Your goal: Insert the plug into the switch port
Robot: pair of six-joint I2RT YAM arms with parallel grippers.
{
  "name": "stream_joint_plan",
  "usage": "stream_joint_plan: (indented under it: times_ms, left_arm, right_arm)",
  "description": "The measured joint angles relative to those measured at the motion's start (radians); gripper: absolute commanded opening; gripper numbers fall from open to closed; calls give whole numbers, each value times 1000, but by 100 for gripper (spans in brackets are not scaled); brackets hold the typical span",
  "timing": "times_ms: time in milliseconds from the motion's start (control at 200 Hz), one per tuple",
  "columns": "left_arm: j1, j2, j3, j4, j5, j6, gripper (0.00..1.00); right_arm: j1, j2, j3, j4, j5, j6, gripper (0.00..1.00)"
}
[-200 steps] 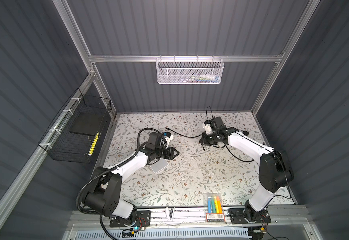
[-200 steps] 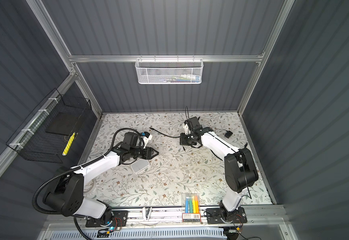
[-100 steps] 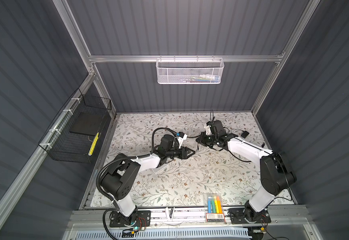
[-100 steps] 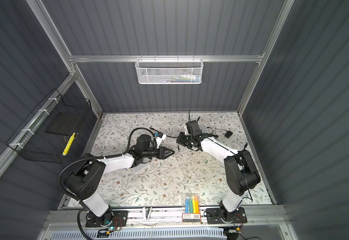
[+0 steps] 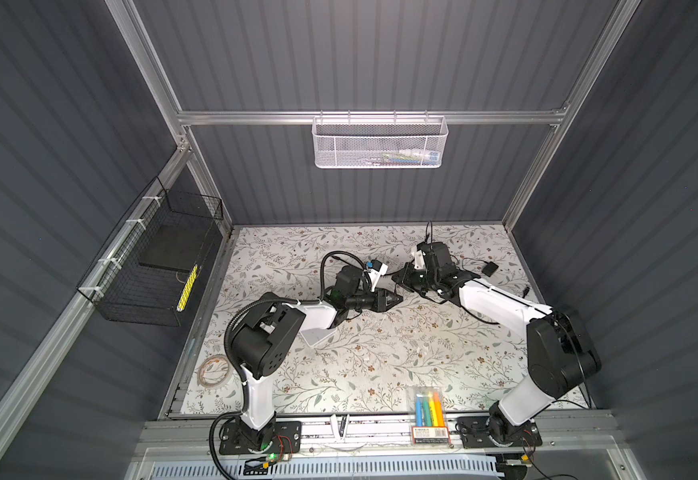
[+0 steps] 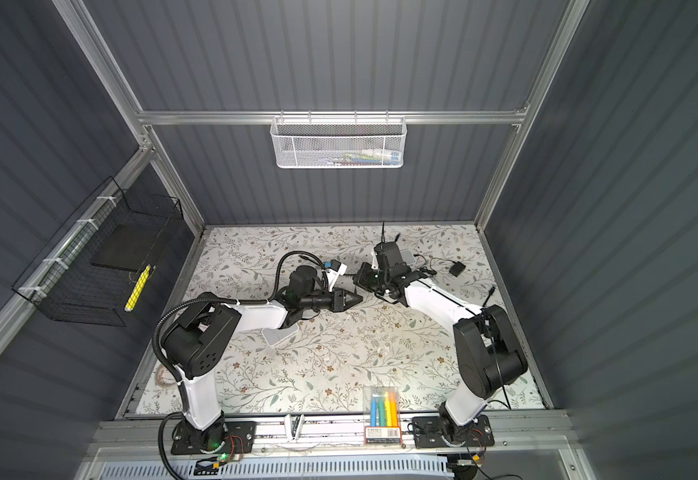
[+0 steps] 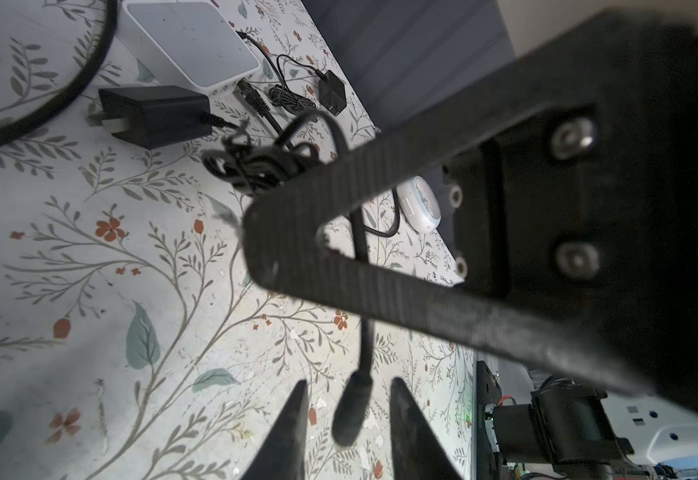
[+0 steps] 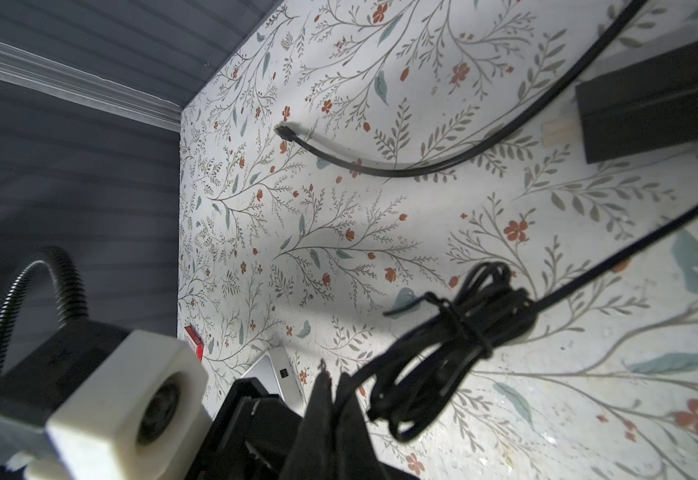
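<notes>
The left gripper (image 5: 399, 298) is standing partly open. Its two fingertips (image 7: 293, 419) are flanking the plug (image 7: 351, 411) with a gap showing on each side, so it is straddling the barrel rather than gripping it. The plug is sitting between those tips with its free end pointing in toward the left gripper's palm, apparently raised off the floral table (image 7: 89, 291).

The right gripper (image 8: 328, 399) is pinching shut on the cable (image 7: 367, 345) a little way behind the plug. That is probably why the plug is poking out as it is: the right arm is presenting it so the left can take it by the body, where it can be steered into a port.

Beyond the pinch, the cable is running into a tied coil (image 8: 463, 324) and on to the black adapter (image 7: 156, 114). A white box (image 7: 189, 45) is lying just beside the adapter, well apart from the jaws. A second white box (image 5: 318, 336) is sitting under the left forearm. Which of the two is the switch is not clear.
</notes>
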Motion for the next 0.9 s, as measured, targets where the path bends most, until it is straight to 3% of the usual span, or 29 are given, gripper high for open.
stream_joint_plan:
  times_ms: [180,340,500,630,900]
  left_arm:
    - [0,2,5,8,4,2,0]
    - [0,2,12,-3,4,2,0]
    - [0,2,53,-103,4,56,0]
    - [3,2,142,-323,4,197,0]
    - [47,9,298,-786,98,527,0]
  right_arm:
    - [0,0,-6,16,0,9,0]
    - [0,0,-10,23,3,22,0]
    - [-2,-3,-10,5,9,1,27]
    - [-26,-44,-6,-101,-2,-124,41]
    - [-127,-217,40,-379,8,-529,43]
